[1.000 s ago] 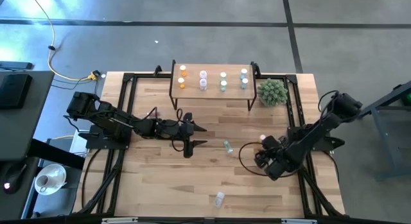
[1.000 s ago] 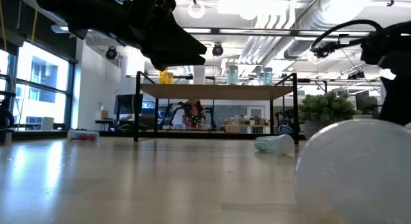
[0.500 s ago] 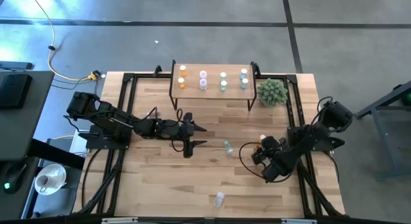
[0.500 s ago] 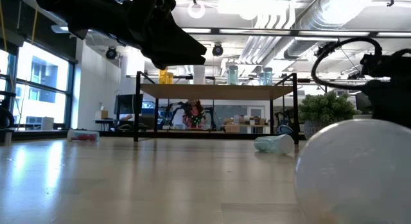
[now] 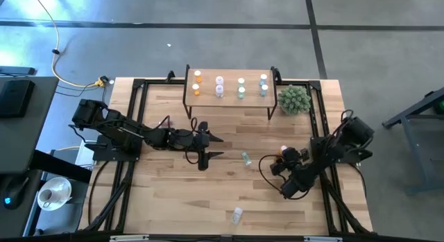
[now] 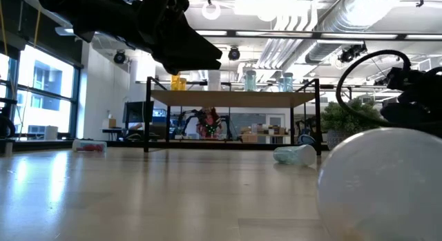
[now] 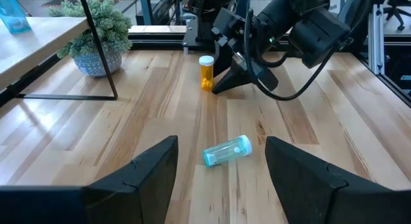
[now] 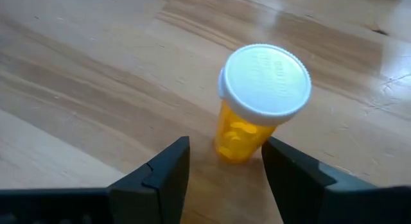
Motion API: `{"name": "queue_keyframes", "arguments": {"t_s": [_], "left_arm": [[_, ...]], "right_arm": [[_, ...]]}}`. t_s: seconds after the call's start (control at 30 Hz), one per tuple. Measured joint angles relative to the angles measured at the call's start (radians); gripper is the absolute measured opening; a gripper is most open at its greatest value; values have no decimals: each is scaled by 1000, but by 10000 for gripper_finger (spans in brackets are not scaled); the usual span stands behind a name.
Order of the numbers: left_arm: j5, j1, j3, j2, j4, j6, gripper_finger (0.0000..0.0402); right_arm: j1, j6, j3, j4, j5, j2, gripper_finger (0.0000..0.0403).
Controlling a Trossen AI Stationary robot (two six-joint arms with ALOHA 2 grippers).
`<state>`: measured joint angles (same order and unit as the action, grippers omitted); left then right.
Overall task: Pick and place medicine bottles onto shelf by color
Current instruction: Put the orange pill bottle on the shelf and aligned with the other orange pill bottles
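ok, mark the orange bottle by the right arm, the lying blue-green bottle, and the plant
orange bottle [image 8: 239, 135], right wrist view, on its tinted body below the white cap
blue-green bottle [image 7: 225, 152], left wrist view, mid-body
plant [image 5: 293, 98], high view, centre of the foliage

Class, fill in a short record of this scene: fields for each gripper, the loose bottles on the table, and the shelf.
Right gripper: open, fingers either side of an upright orange translucent bottle with a white cap
Left gripper: open, hovering mid-table
Blue translucent bottle: lying on its side, ahead of left gripper
Pale bottle: lying near table's front edge
Light-wood shelf on black legs: holds standing bottles grouped by colour
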<state>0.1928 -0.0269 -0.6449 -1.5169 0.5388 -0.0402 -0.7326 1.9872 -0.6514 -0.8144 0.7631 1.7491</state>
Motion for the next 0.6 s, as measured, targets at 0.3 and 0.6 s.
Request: {"name": "queue_keyframes", "arguments": {"t_s": [0.3, 0.6], "left_arm": [[0, 0, 0, 0, 0, 0, 223], [0, 0, 0, 0, 0, 0, 223]], "right_arm": [[0, 22, -1, 2, 18, 18, 108], [-1, 10, -5, -5, 8, 18, 64]]}}
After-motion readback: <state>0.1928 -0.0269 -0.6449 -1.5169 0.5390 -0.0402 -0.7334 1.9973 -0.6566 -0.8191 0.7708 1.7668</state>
